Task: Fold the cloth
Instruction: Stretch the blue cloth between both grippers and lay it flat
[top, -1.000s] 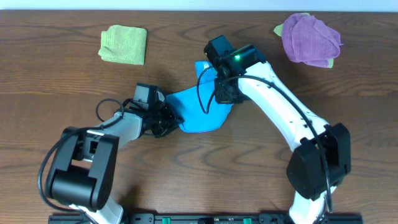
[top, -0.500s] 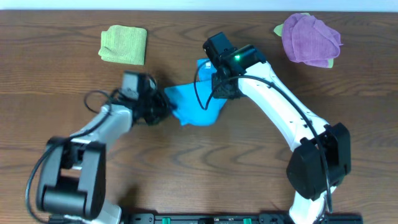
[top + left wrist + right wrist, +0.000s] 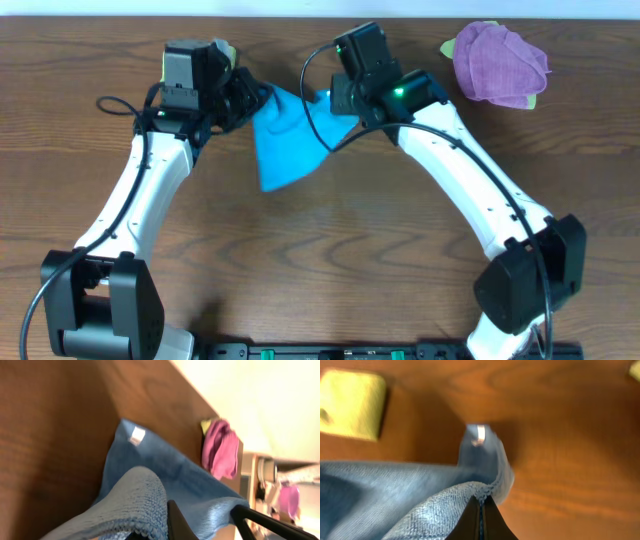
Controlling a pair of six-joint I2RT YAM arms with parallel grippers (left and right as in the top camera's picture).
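Overhead, we see the cloth point(image 3: 283, 145) hanging above the surface point(image 3: 380, 260), strung between the left end effector point(image 3: 243, 98) and the right end effector point(image 3: 335, 100), each clamped on its top edge. Left wrist: its tagged corner hangs low. Right wrist: closed jaws pinch the hem. We judge no fold is laid yet

On the dark brown wood-grain tabletop point(image 3: 360, 250), a crumpled purple terry cloth point(image 3: 500, 62) sits near the far right corner atop a light green cloth point(image 3: 447, 48) whose edges peek out, while a folded square yellow-green cloth point(image 3: 352, 405) lies flat, well apart.
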